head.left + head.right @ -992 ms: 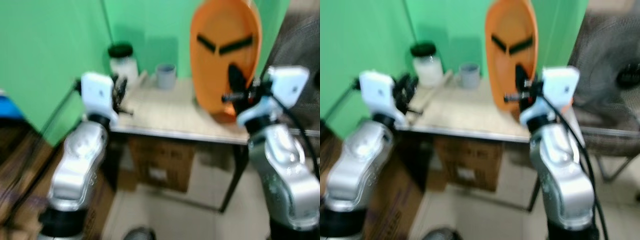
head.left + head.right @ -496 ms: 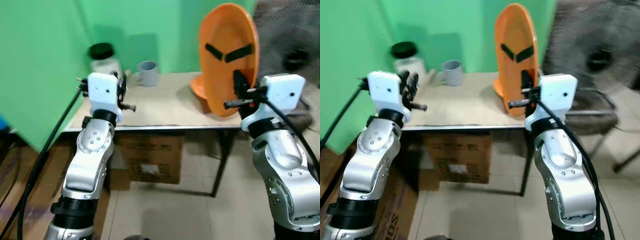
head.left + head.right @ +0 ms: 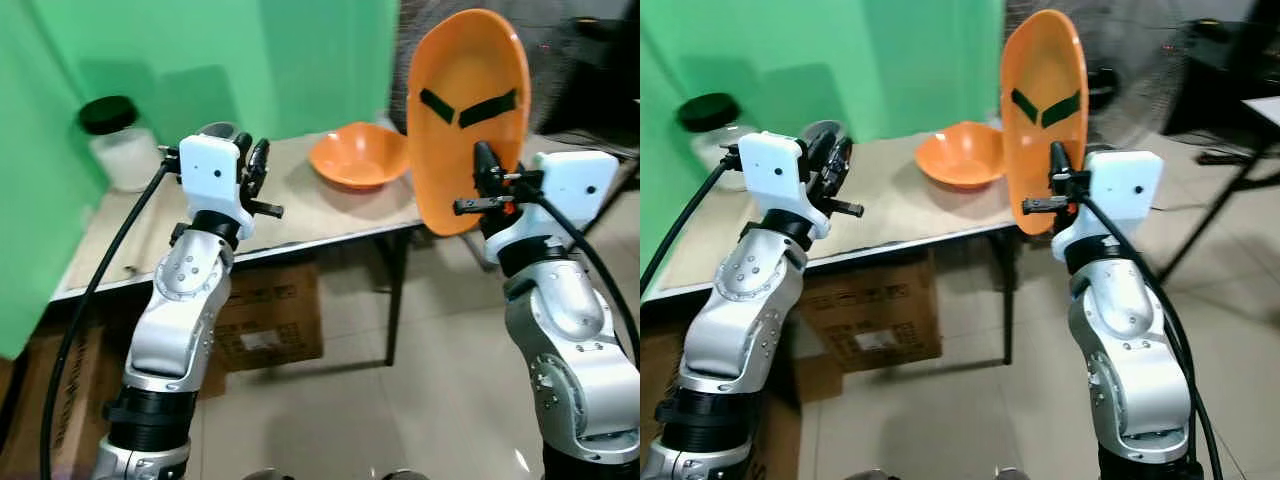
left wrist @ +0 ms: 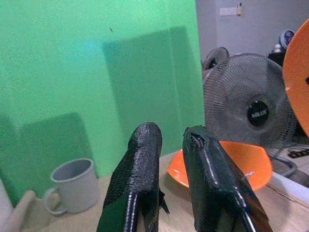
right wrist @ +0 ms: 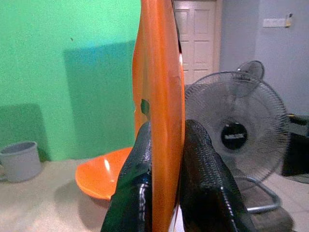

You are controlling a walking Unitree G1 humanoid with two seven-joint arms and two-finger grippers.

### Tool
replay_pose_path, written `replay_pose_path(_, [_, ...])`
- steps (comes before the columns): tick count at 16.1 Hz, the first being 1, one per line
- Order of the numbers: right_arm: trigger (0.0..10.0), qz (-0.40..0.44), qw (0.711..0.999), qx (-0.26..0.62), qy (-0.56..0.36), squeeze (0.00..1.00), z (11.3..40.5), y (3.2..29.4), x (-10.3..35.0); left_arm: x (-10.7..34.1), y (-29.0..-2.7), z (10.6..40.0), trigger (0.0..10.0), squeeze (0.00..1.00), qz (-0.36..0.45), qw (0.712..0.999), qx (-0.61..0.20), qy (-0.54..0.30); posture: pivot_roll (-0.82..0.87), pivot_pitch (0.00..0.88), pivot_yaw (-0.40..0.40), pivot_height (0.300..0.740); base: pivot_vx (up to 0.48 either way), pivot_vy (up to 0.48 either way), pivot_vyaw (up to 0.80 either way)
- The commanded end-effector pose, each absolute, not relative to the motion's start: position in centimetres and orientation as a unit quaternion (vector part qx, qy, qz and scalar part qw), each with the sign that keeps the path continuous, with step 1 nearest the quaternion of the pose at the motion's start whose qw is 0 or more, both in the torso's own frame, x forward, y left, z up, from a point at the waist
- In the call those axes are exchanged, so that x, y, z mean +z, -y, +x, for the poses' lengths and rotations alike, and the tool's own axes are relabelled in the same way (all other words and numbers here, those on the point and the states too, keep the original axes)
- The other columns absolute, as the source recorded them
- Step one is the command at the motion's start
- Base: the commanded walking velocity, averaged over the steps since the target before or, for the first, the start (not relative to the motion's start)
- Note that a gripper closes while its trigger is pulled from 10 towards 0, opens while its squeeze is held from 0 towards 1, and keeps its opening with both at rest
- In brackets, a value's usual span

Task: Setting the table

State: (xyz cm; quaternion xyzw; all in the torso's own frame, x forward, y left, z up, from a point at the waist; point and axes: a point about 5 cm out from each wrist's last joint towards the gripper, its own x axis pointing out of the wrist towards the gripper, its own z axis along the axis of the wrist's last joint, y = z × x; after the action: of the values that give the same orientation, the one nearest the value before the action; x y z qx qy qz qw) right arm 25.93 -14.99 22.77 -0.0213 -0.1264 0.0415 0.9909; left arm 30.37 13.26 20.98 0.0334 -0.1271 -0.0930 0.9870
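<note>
At the far left of the worktop (image 3: 330,215), against the green wall (image 3: 200,50), stands a pale jar (image 3: 118,148) with a black lid. The left end effector (image 3: 255,178) hovers above the worktop's near edge; its two black fingers (image 4: 137,179) lie close side by side with a thin gap and hold nothing. Past those fingers in the left wrist view a grey mug (image 4: 72,186) sits on the worktop by the wall. A cardboard box (image 3: 265,320) rests on the floor beneath. Further right, an orange bowl (image 3: 358,155) sits on the worktop near its right end. The right end effector (image 3: 484,172) is raised beside that end, off the worktop, pinching the lower edge of an orange plate (image 3: 465,110) held upright on its rim, one finger (image 5: 137,174) pressed to each face. A standing fan (image 5: 231,133) is behind, at the right.
</note>
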Motion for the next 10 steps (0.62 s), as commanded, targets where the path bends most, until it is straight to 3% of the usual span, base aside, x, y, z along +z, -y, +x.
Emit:
replay_pose_path(1, [10.0,-0.032,0.988,0.050,0.145,0.00,25.5,14.6,23.4,20.5,-14.0,30.4,10.0,0.00,0.039,0.990,-0.079,0.114,-0.03,0.000,0.098,0.740,0.000,0.000,-0.80])
replay_pose_path(10, [10.0,-0.066,0.990,0.057,0.107,0.00,26.4,14.5,22.0,19.2,-15.2,29.0,10.0,0.00,0.065,0.991,-0.053,0.102,0.02,0.000,0.042,0.740,0.000,0.000,-0.80])
